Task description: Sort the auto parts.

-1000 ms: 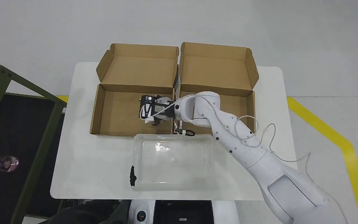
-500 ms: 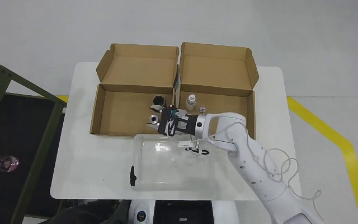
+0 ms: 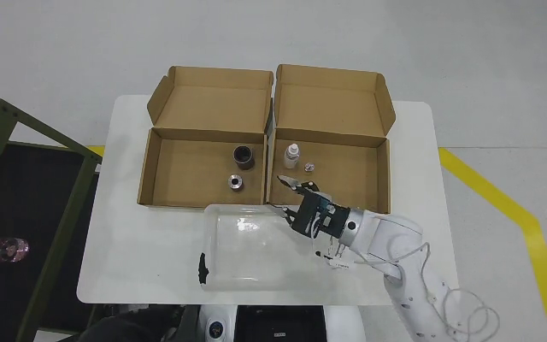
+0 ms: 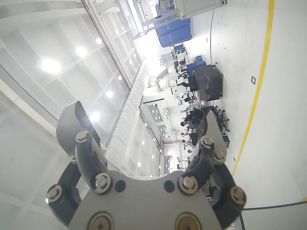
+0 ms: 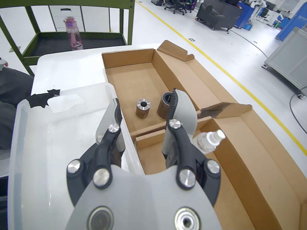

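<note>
The right gripper (image 3: 284, 195), partly open and empty, hangs at the clear bin's (image 3: 248, 261) 1 o'clock edge. Two metal cylinders (image 3: 244, 156) share the worktop's 10 o'clock carton (image 3: 184, 171), presumably grouped by kind.

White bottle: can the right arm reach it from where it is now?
Probably yes. The right gripper is open and empty, at the near wall of the cardboard box holding the white bottle; the box is open-topped with nothing over the bottle.

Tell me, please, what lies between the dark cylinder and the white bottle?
Between the dark cylinder and the white bottle stand only the adjoining side walls of the cylinder's box and the bottle's box, as the top view shows.
</note>
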